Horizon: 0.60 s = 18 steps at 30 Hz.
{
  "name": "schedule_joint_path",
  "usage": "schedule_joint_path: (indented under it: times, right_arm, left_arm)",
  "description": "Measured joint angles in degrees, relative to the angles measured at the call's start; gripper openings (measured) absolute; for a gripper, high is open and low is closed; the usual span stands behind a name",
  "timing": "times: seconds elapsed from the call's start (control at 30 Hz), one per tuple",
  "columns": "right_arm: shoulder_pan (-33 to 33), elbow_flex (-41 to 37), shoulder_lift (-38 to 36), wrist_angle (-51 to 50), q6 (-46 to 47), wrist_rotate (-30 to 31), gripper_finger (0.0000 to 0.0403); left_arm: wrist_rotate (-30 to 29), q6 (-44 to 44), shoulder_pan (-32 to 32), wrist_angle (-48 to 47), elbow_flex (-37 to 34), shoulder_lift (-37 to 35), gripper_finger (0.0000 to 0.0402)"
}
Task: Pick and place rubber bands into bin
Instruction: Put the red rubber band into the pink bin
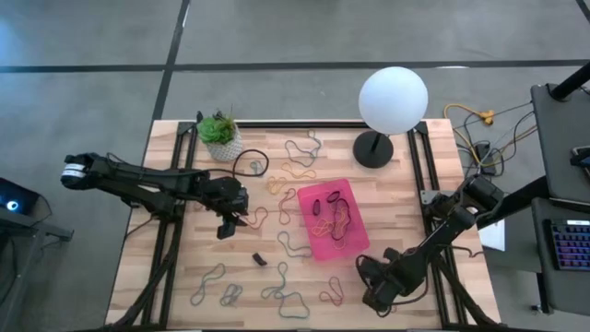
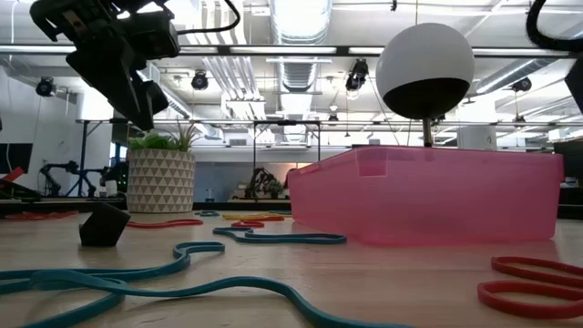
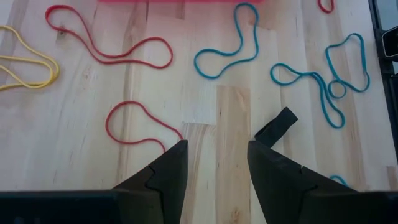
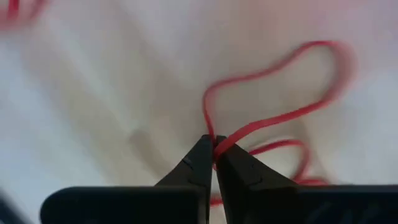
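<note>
Left gripper raised, jaws apart; right gripper low, jaws closed.

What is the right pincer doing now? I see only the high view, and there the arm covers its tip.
Observer: The right wrist view shows the right pincer shut on a red rubber band, which it grips at a fold of the loop.
Operator: And the left pincer, is it holding any band? From above I cannot tell.
Observer: No. In the left wrist view the left pincer is open and holds nothing; only the bare table shows between its tips.
</note>
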Motion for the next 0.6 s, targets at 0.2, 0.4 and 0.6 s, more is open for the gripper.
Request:
schedule_joint_path:
  times: [0.2, 0.4, 0.6]
  right_arm:
    - [1.62, 4.03, -5.16, -12.48, 23.8, 15.94, 0.0008]
    - [-0.61, 8.96, -11.31, -20.48, 27.08, 27.89, 0.0008]
    - [-7.06, 11.43, -17.39, -20.99, 16.9, 34.54, 0.0008]
  left_arm:
    - [-2.35, 0.34, 0.01, 0.25, 0.0, 0.02, 0.015]
    - [-2.41, 1.45, 0.01, 1.41, 0.0, 0.02, 0.015]
    - [-2.42, 1.48, 0.01, 2.73, 0.02, 0.02, 0.015]
